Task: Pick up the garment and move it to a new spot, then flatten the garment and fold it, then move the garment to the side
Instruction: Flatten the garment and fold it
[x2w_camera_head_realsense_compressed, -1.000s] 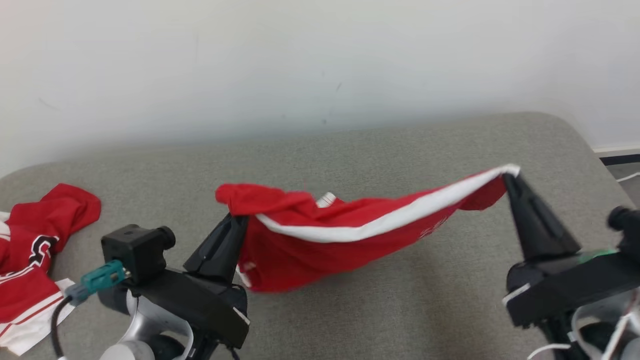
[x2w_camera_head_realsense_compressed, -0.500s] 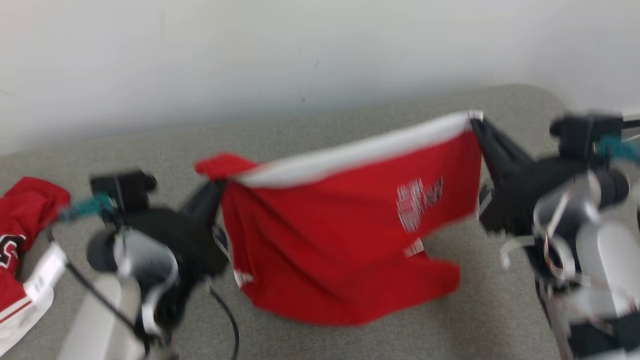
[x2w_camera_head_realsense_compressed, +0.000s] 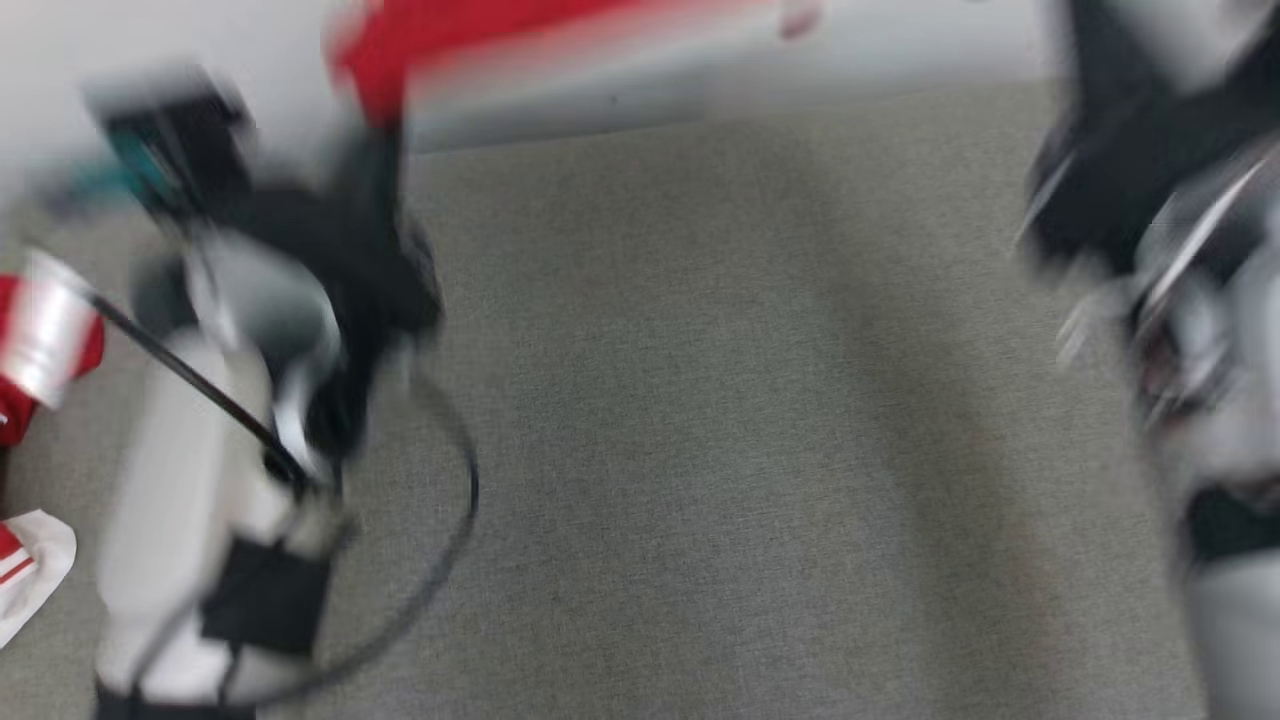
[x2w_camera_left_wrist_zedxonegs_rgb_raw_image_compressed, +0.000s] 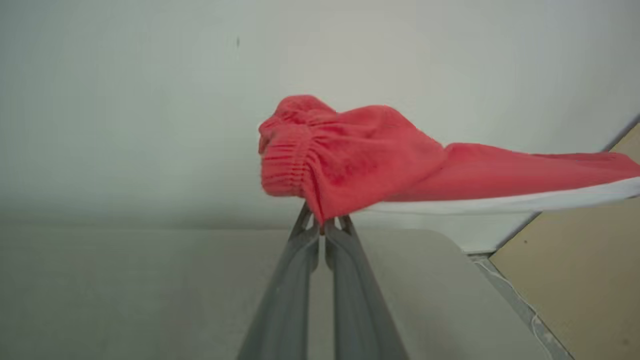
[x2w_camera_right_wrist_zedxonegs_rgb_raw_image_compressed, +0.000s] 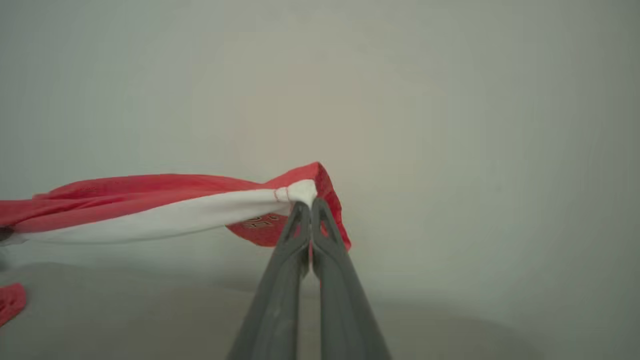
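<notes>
Garment (x2w_camera_left_wrist_zedxonegs_rgb_raw_image_compressed: 380, 165) is clamped at opposite ends by left gripper (x2w_camera_left_wrist_zedxonegs_rgb_raw_image_compressed: 323, 227) and right gripper (x2w_camera_right_wrist_zedxonegs_rgb_raw_image_compressed: 309, 206), stretched taut up off the cushion (x2w_camera_head_realsense_compressed: 700, 420), probably so it gets laid down flat.

Fingers (x2w_camera_left_wrist_zedxonegs_rgb_raw_image_compressed: 300, 280) pinch the red garment (x2w_camera_left_wrist_zedxonegs_rgb_raw_image_compressed: 360, 155) above the grey surface (x2w_camera_left_wrist_zedxonegs_rgb_raw_image_compressed: 125, 295)

The left gripper (x2w_camera_left_wrist_zedxonegs_rgb_raw_image_compressed: 324, 227) and the right gripper (x2w_camera_right_wrist_zedxonegs_rgb_raw_image_compressed: 306, 205) each end in two long, dark grey fingers (x2w_camera_left_wrist_zedxonegs_rgb_raw_image_compressed: 290, 300) tapering to slim tips. Blurred in the head view, the pale rounded left forearm (x2w_camera_head_realsense_compressed: 170, 500) carries a black wrist housing (x2w_camera_head_realsense_compressed: 340, 250), a teal plug (x2w_camera_head_realsense_compressed: 130, 165) and a thin black cable (x2w_camera_head_realsense_compressed: 180, 373); the right arm (x2w_camera_head_realsense_compressed: 1120, 190) is black with silvery-white parts
</notes>
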